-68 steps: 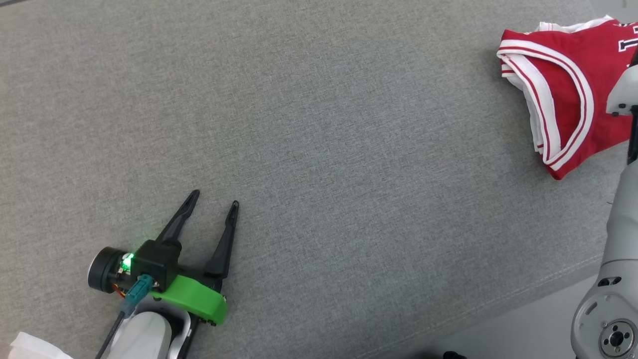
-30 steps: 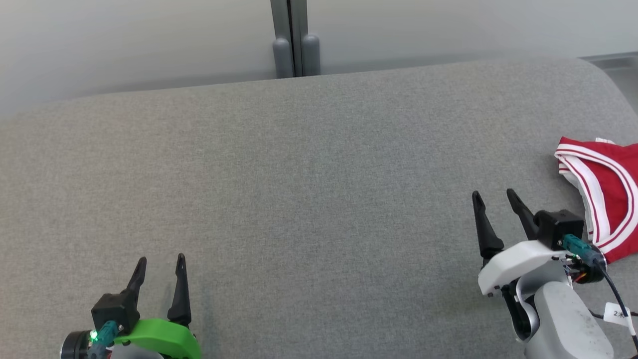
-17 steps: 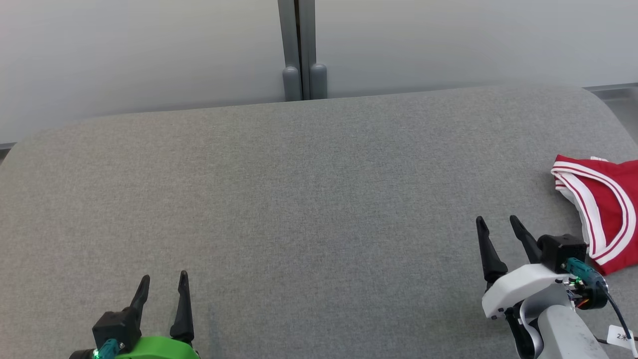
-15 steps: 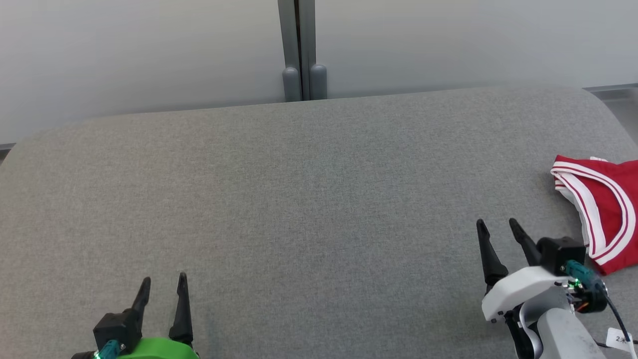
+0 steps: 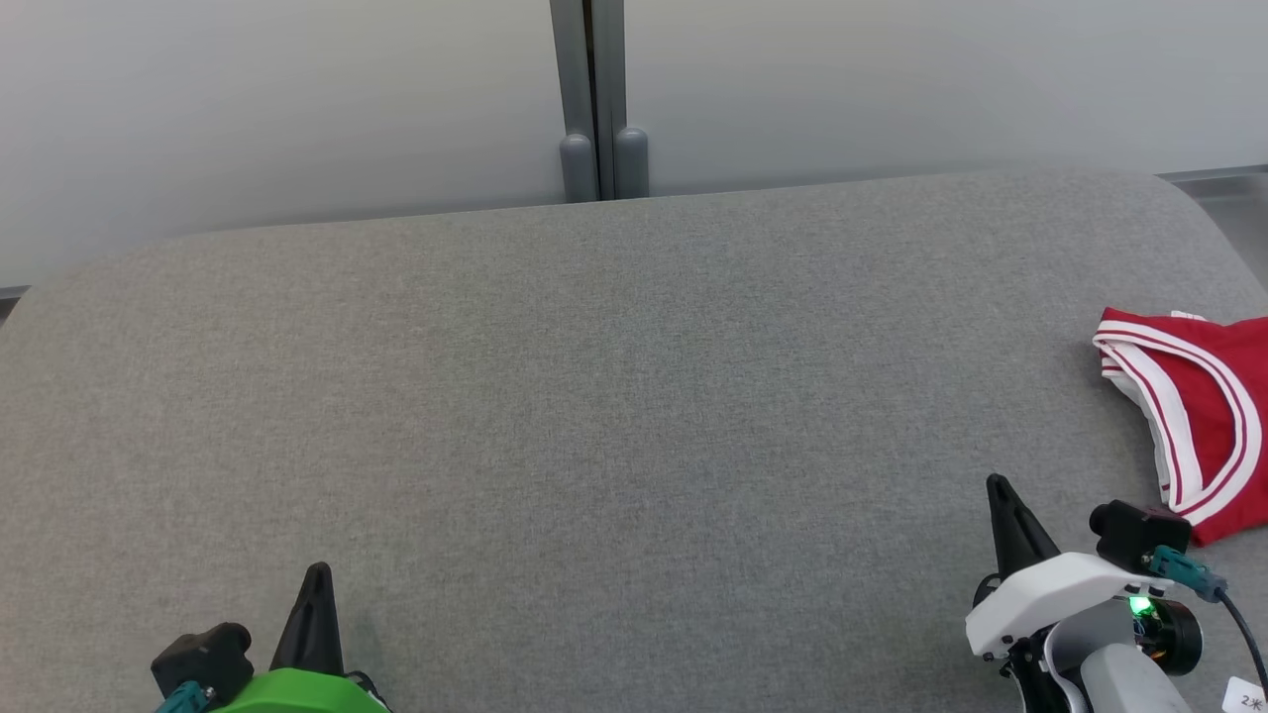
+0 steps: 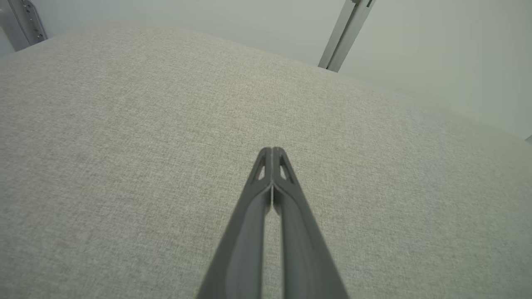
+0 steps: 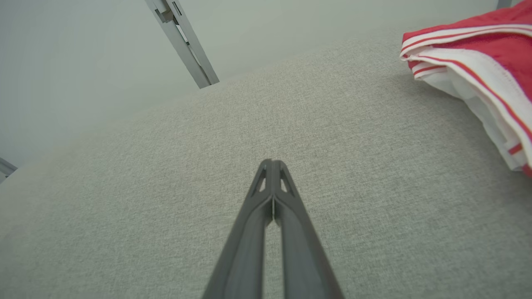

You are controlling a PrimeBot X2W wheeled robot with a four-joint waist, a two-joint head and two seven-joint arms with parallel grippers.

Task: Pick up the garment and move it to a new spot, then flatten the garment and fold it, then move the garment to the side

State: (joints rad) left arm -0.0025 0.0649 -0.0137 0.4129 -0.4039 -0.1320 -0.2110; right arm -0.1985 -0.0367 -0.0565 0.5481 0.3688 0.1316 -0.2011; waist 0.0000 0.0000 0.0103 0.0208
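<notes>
The garment (image 5: 1204, 416) is a red jersey with white-and-red trim, lying folded at the right edge of the grey cushion; it also fills the upper right of the right wrist view (image 7: 482, 54). My right gripper (image 5: 999, 487) hovers just left of it and a little nearer me, apart from the cloth, fingers pressed together on nothing (image 7: 272, 162). At the lower left my left gripper (image 5: 317, 574) is likewise shut and empty (image 6: 272, 150), far from the garment.
The grey fabric cushion (image 5: 614, 396) spreads across the whole work area, with a rounded far edge. Behind it stands a pale wall with a grey vertical post (image 5: 592, 99). A green mount (image 5: 297, 693) sits on the left wrist.
Both grippers have closed from open to shut, and both have drawn back toward the bottom of the head view. Earlier the head camera swung up to show the wall. The garment stays put.
</notes>
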